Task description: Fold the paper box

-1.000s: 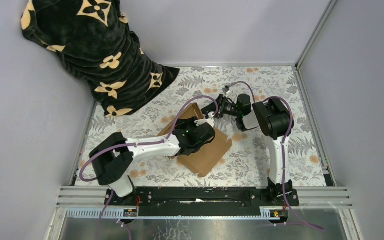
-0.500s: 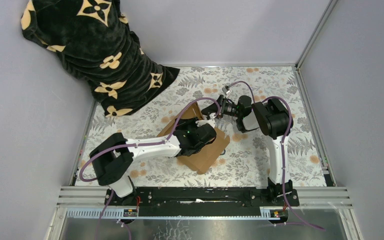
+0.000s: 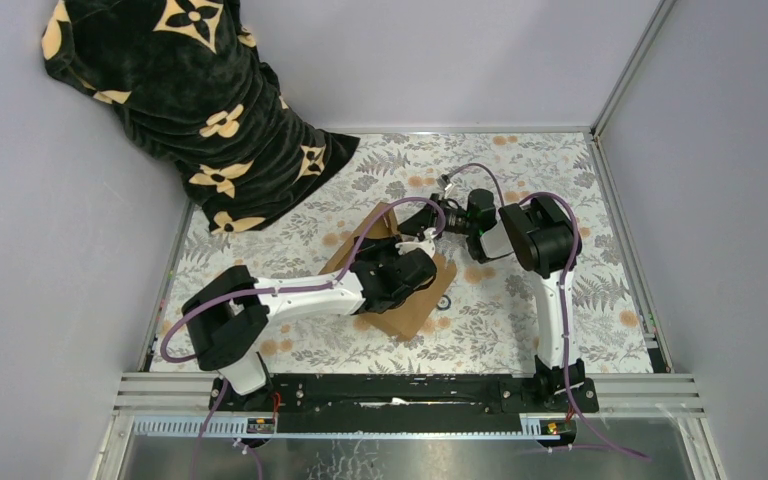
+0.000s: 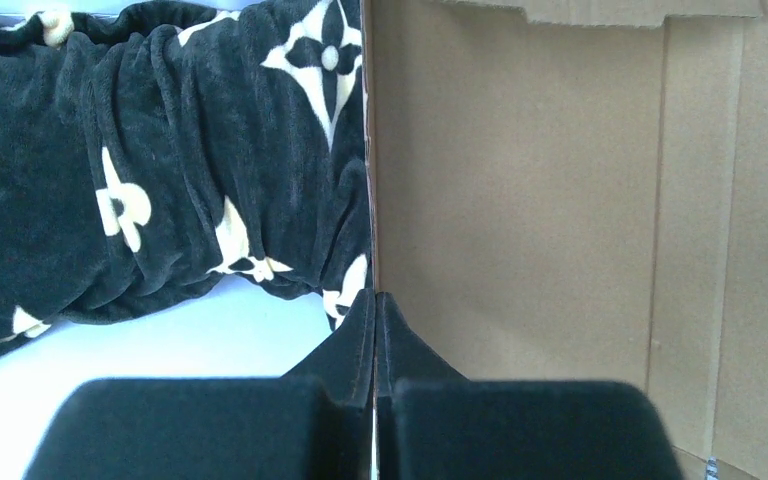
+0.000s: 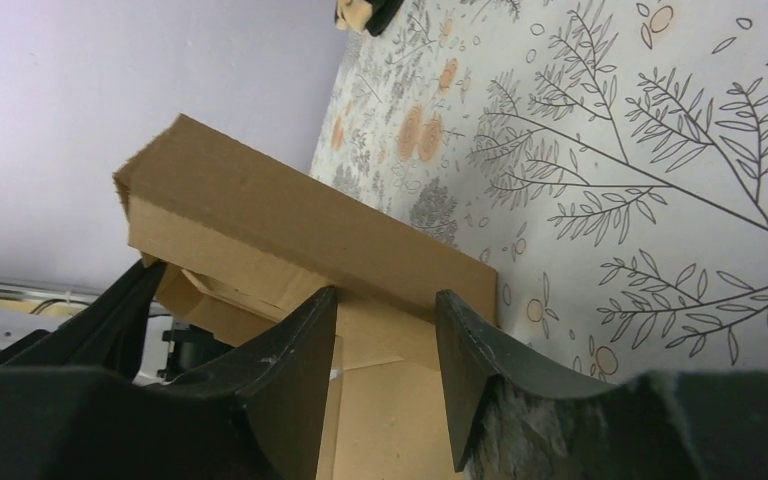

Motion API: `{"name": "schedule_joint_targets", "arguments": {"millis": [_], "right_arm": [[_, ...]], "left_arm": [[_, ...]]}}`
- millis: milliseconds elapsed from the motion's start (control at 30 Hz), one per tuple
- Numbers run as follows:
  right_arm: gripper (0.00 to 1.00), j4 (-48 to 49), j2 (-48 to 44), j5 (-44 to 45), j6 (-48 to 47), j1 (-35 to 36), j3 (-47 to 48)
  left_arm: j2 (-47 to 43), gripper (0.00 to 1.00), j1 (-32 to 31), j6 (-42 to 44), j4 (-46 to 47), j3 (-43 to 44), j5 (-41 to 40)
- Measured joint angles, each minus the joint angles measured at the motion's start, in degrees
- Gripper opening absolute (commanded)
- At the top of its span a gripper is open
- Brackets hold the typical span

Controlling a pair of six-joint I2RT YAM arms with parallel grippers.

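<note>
**A:** Where is the paper box (image 3: 412, 312) sitting?

**B:** It is lying at the table centre, with one flap standing up on its 12 o'clock side. The left gripper (image 4: 374, 300) is closed, its tips meeting at that flap's edge.

**A:** And the right gripper (image 5: 380, 300)?

**B:** It is reaching in from 3 o'clock, part-open astride the folded wall. Whether it is clamping, I cannot tell. It should be pressing along the crease while the left is bracing.

The paper box (image 3: 412, 312) lies centred on the tabletop (image 3: 520, 165), under the left gripper (image 4: 374, 305). The blanket (image 3: 190, 100) sits at its 10 o'clock, the right gripper (image 3: 428, 228) at its 1 o'clock.
</note>
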Motion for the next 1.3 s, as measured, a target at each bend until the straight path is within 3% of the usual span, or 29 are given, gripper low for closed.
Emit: {"name": "schedule_joint_targets", "arguments": {"millis": [433,767,1300], "right_arm": [[0.52,-13.9,-1.8,2.6,-13.6,2.7,3.5],[0.59,-13.7,-2.0,3.0,-15.5,2.8,3.5],[0.61,-10.6,-1.8,2.5,-15.8,3.9,7.6]], "left_arm": [[0.8,0.0,0.0,0.0,0.0,0.0,0.0],[0.8,0.0,0.0,0.0,0.3,0.0,0.4],[0.2,0.0,0.0,0.0,1.4,-0.7,2.7]]}}
